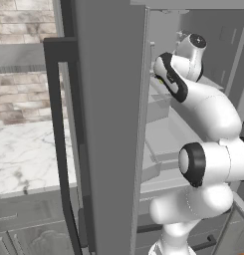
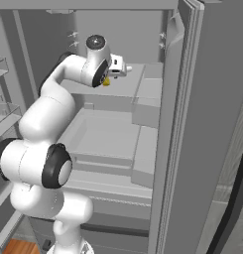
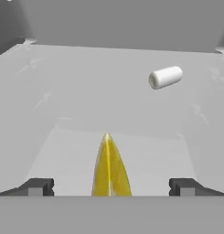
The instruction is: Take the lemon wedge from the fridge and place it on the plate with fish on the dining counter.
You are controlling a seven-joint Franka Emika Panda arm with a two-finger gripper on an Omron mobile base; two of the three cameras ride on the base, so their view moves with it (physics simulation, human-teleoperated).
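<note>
The fridge stands open, and my arm reaches into its upper compartment. The lemon wedge, a narrow bright yellow piece, lies on the grey shelf with its thin edge toward the camera. My gripper is open, and the wedge sits midway between the two dark fingertips without touching either. In the right base view the lemon wedge shows as a small yellow spot just below my gripper. The open fridge door fills the middle of the left base view.
A small white cylinder lies on its side farther back on the same shelf, to the right. Grey drawers sit below the shelf. Door bins hang at the left. A marble worktop lies beyond the door's long dark handle.
</note>
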